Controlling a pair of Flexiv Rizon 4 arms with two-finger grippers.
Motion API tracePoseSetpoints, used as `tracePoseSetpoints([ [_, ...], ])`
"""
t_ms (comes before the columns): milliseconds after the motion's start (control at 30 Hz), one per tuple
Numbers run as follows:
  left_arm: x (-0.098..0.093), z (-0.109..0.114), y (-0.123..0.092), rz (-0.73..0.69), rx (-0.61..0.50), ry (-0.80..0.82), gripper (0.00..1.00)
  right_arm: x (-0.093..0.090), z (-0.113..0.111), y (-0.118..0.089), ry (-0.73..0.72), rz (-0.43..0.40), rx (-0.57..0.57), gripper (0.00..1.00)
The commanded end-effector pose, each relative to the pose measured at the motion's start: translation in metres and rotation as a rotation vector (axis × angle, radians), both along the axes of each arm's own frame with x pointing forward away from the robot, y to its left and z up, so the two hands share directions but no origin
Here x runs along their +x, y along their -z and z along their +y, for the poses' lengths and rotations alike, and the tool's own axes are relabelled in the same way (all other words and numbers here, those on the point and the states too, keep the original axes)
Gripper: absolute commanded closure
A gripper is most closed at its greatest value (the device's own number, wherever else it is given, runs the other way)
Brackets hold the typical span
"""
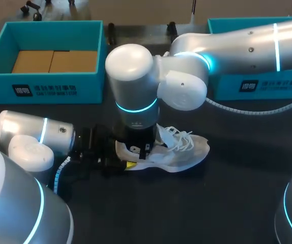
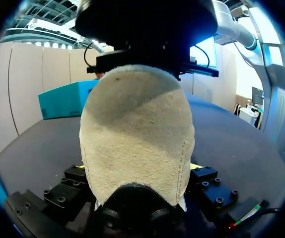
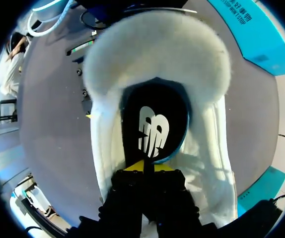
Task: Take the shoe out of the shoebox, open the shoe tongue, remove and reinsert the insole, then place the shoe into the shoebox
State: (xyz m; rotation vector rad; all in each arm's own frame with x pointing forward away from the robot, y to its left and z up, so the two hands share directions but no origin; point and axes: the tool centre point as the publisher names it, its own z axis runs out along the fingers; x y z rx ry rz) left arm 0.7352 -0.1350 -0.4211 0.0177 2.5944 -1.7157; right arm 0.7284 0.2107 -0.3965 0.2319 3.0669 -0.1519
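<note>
A white shoe [image 1: 179, 150] with loose laces lies on the dark table, its toe pointing right. Its suede heel [image 2: 137, 129] sits between the wide-set fingers of my left gripper [image 2: 138, 168], which touch it on both sides. My right arm reaches in from the right and points straight down into the shoe's mouth. Inside the shoe [image 3: 202, 144] lies a black insole [image 3: 155, 124] with a white logo. My right gripper [image 3: 143, 167] has its yellow tips pressed together on the insole's near edge. In the head view the shoe's side hides that gripper's tips.
A teal shoebox [image 1: 49, 84] with cardboard inside stands at the back left. A second teal box [image 1: 258, 86] stands at the back right, partly behind my right arm. Bare table [image 1: 212, 203] lies in front of the shoe.
</note>
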Motion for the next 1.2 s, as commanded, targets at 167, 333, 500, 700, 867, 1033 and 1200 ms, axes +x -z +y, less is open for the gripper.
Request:
tracePoseSetpoints([
  [167,0.001,0.001,0.0,0.0,0.006,-0.002,1.0,-0.004,-0.015,-0.032,0.005,-0.04,0.012,1.0],
  [333,0.001,0.001,0.0,0.0,0.006,-0.002,1.0,0.001,-0.017,-0.05,-0.007,-0.065,0.052,1.0],
  [500,0.001,0.001,0.0,0.0,0.006,-0.002,1.0,0.008,-0.02,-0.071,-0.025,-0.086,0.068,1.0],
  [700,0.001,0.001,0.0,0.0,0.006,-0.002,1.0,0.013,-0.028,-0.087,-0.042,-0.095,0.048,1.0],
  [867,0.001,0.001,0.0,0.0,0.006,-0.002,1.0,0.016,-0.031,-0.096,-0.064,-0.091,0.063,1.0],
  [1033,0.001,0.001,0.0,0.0,0.006,-0.002,1.0,0.019,-0.025,-0.105,-0.105,-0.107,0.128,1.0],
  [1200,0.001,0.001,0.0,0.0,0.006,-0.002,1.0,0.021,-0.011,-0.108,-0.2,-0.089,0.226,1.0],
])
